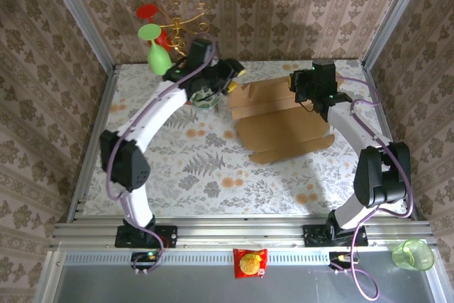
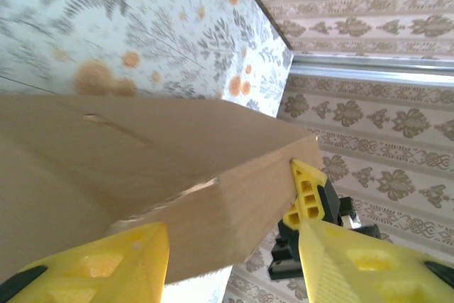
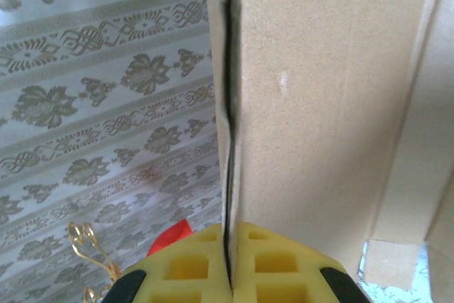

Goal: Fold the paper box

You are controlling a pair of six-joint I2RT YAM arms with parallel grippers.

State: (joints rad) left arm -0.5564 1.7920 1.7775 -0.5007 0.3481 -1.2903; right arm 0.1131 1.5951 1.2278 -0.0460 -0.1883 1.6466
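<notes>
The paper box (image 1: 280, 122) is a brown die-cut cardboard sheet lying at the table's centre right, with its far edge raised. My right gripper (image 1: 303, 91) is at that far right edge. In the right wrist view it (image 3: 230, 230) is shut on an upright doubled flap of the box (image 3: 319, 104). My left gripper (image 1: 234, 76) is at the far left corner. In the left wrist view it (image 2: 230, 235) stands open, its yellow fingers (image 2: 113, 264) wide apart with a corner flap (image 2: 177, 189) between them. The right gripper's yellow fingertips (image 2: 308, 189) meet that flap's far edge.
A gold wire stand (image 1: 177, 15) with a red and a green goblet (image 1: 154, 46) stands at the back left. A small glass bowl (image 1: 206, 97) sits under the left arm. A snack packet (image 1: 250, 262) and a green cup (image 1: 413, 254) lie off the table's front.
</notes>
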